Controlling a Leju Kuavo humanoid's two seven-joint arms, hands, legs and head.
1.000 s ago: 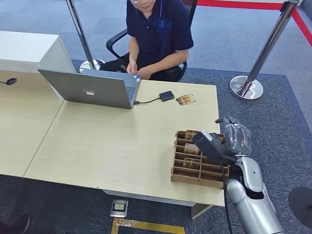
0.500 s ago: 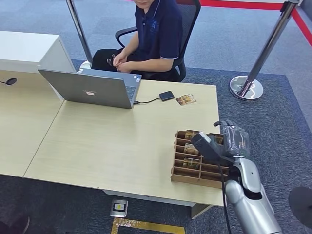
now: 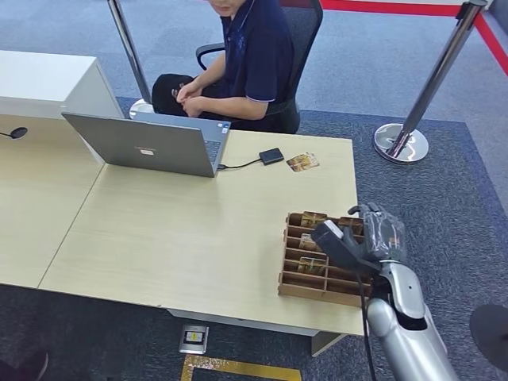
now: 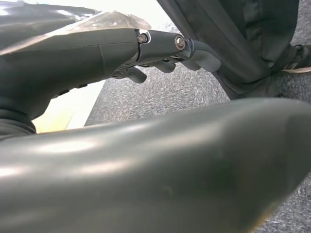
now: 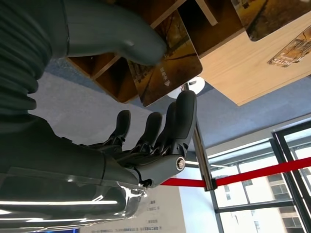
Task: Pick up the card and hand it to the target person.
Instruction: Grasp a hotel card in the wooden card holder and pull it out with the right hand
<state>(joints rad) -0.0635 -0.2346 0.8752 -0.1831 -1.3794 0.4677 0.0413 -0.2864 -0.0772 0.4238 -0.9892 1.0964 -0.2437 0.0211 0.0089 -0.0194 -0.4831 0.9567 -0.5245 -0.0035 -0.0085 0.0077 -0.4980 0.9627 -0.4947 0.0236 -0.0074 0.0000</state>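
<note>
Right hand (image 3: 368, 238) sits lower right of the head frame, over the right end of the wooden divider tray (image 3: 299, 279); from the wrist cam we read thumb (image 5: 121, 39) on a brown photo card (image 5: 166, 60) standing in a slot and fingertips (image 5: 185, 109) just short of its edge, so not clamped. Left hand (image 4: 165, 48): we can't tell its state. Another card (image 3: 302, 163) lies flat upper centre, near the seated person (image 3: 257, 55).

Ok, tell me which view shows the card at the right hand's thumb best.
The right wrist view: the card sits close and large, its printed face readable, under the thumb of the right hand. The head view has that hand covering it over the wooden organizer. The left wrist view faces carpet.
</note>
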